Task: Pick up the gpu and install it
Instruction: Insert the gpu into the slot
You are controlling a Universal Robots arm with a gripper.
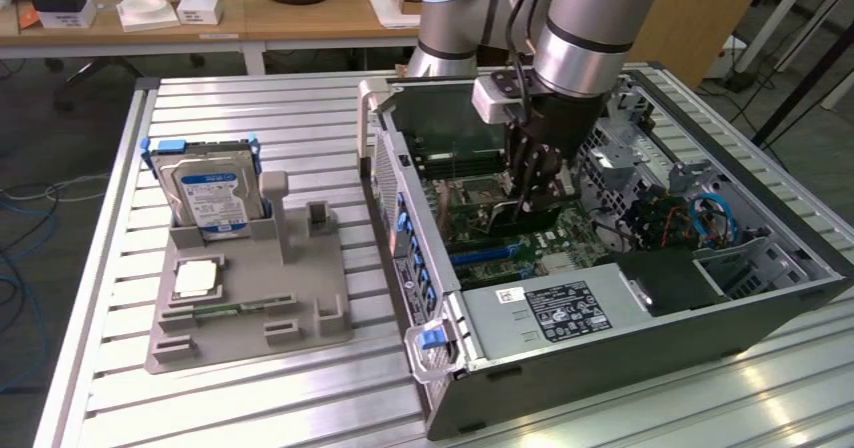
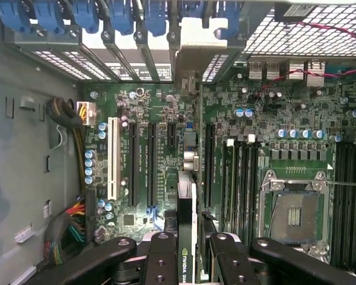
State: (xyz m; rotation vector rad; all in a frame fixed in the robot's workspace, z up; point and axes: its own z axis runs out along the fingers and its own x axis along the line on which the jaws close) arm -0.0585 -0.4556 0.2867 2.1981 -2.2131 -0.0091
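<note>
Seen edge-on in the wrist view, the gpu (image 2: 186, 205) is a thin card with a black cooler, and its silver end bracket (image 2: 193, 56) reaches toward the case's rear slot openings. My gripper (image 2: 193, 249) is shut on it, one black finger (image 2: 161, 255) on each face. The card hangs upright over the green motherboard (image 2: 166, 119), between the long black expansion slots (image 2: 149, 163). Whether its edge touches a slot I cannot tell. In the exterior view my gripper (image 1: 534, 193) reaches down inside the open computer case (image 1: 441, 368).
Blue slot latches (image 2: 118, 15) line the case's rear wall. An empty CPU socket (image 2: 293, 208) and memory slots (image 2: 350, 196) lie beside the card. The power supply (image 1: 561, 313) fills the near case corner. Outside, a grey fixture (image 1: 247, 313) holds a blue-labelled hard drive (image 1: 214, 193).
</note>
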